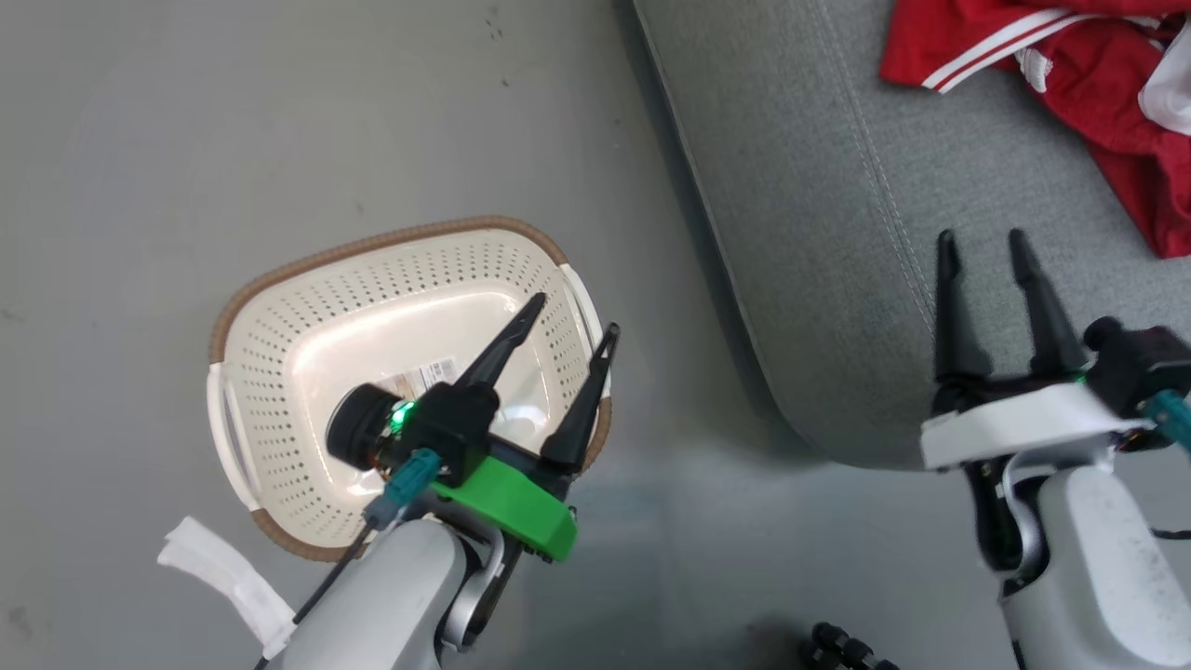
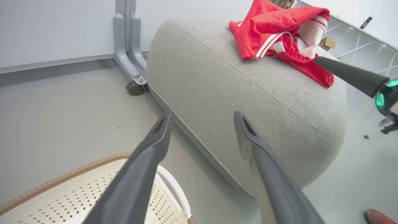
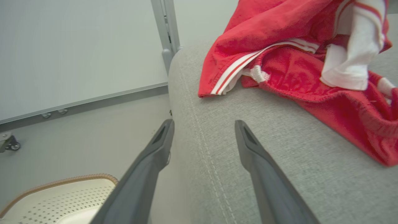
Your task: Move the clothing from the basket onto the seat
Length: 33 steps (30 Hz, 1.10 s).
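Head view: red-and-white clothing [image 1: 1098, 84] lies heaped on the grey seat [image 1: 809, 233], toward its far right corner. The cream basket [image 1: 372, 244] stands on the floor [image 1: 186, 112] left of the seat and apart from it, a label [image 1: 423, 377] showing on its bottom. The left end effector [image 1: 577, 312] hovers over the basket's seat-side edge with its fingers apart, gripping nothing. The right end effector [image 1: 983, 236] hangs over the seat's near edge, fingers spread, short of the clothing.

Left wrist view: the spread fingers point at the seat's side. The clothing sits on top of the seat, and a grey frame leg [image 2: 124, 46] on a caster [image 2: 135, 88] stands behind it.

Right wrist view: the parted fingers straddle the seat's stitched seam [image 3: 205, 149]. The clothing lies on the seat beyond the fingertips, untouched.
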{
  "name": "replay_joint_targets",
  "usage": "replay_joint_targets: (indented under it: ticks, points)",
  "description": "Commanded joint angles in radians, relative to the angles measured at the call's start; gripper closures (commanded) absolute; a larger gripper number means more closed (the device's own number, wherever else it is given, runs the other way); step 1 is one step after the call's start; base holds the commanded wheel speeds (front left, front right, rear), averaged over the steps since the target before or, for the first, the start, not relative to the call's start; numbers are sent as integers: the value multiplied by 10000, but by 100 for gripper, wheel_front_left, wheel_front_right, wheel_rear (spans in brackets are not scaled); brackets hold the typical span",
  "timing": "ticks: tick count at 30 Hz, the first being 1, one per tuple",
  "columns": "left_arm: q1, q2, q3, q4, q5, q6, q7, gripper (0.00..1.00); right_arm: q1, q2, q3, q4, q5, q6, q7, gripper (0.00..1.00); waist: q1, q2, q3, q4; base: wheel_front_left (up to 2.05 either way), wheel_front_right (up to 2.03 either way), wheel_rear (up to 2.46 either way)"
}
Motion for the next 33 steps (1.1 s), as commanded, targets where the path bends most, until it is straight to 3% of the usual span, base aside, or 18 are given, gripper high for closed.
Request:
replay_joint_targets:
  ticks: [1, 6, 15, 21, 26, 33]
  points:
    - [362, -202, 337, 176, -212, 105, -82, 0, 373, -31, 366, -106, 132, -14, -29, 0, 0, -1, -1682, 1121, 0, 0, 0]
    - [1697, -760, 2274, -213, 248, 142, -78, 0, 1225, -4, 1612, -171, 277, -14, -30, 0, 0, -1, -3004, 2028, 0, 0, 0]
    - [4551, -1249, 5330, -1054, 1424, -604, -75, 0, 2516, 263, 2419, 186, -126, -14, -29, 0, 0, -1, -5275, 2976, 0, 0, 0]
    - [5784, -1377, 6318, -1240, 2128, -1033, -76, 0, 3047, 297, 2198, -38, -586, -14, -29, 0, 0, -1, -6025, 3091, 0, 0, 0]
    - [6654, -1428, 7029, -1941, 2812, -1142, -77, 0, 3671, 304, 1656, -313, -1046, -14, -29, 0, 0, -1, -6512, 3107, 0, 0, 0]
    - [7519, -1490, 7429, -2405, 3347, -1329, -77, 0, 4454, 366, 1317, -495, -1240, -14, -29, 0, 0, -1, -6869, 2989, 0, 0, 0]
